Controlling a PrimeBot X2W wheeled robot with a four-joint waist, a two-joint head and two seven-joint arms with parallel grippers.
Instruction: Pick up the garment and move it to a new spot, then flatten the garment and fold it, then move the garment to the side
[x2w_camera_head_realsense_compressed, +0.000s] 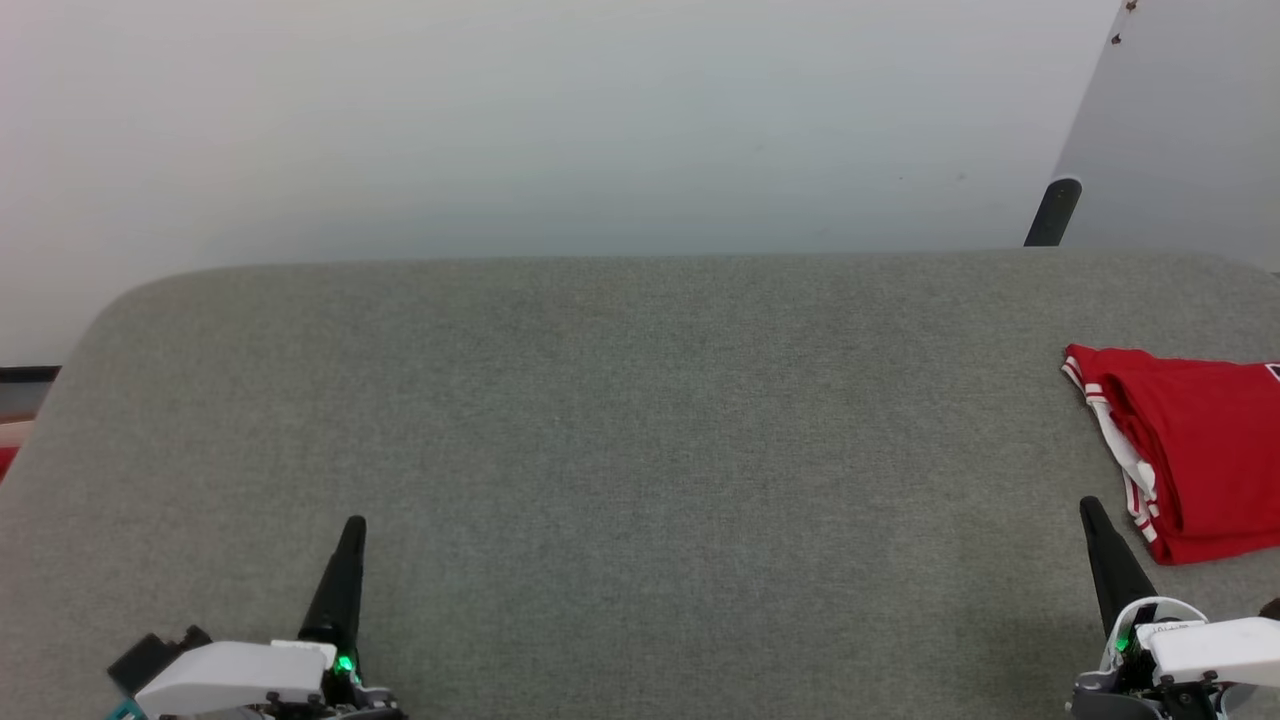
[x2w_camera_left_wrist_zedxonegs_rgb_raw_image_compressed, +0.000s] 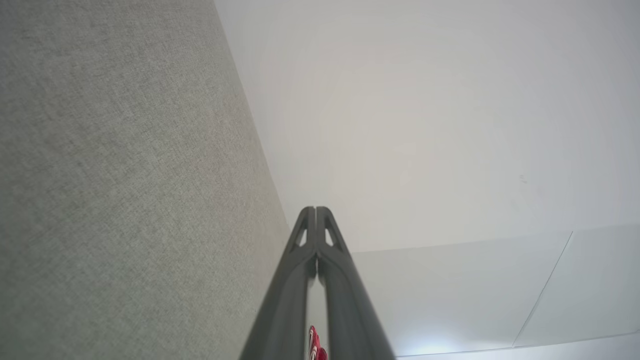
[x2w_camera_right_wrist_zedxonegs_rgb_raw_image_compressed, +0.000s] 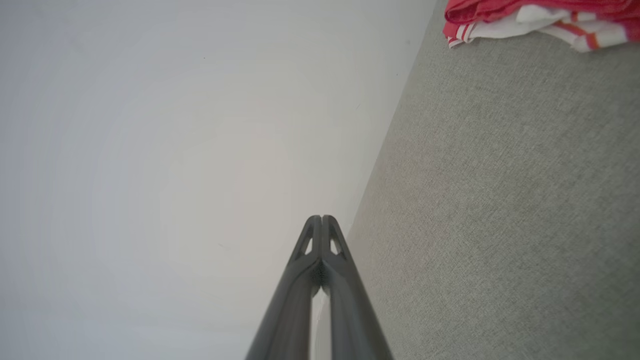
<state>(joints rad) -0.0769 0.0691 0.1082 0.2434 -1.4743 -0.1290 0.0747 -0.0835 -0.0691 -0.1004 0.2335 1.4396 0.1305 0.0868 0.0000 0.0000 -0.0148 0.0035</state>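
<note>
Red jersey, striped trim, folded, far right on grey table; left gripper, right gripper: fingers pressed together, empty, near front edge

The garment lies folded at the grey surface's right side, near the closed right pincer.

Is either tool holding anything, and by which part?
Nothing is held: left tool and right tool are shut, empty; the red-and-white jersey shirt lies apart.
</note>
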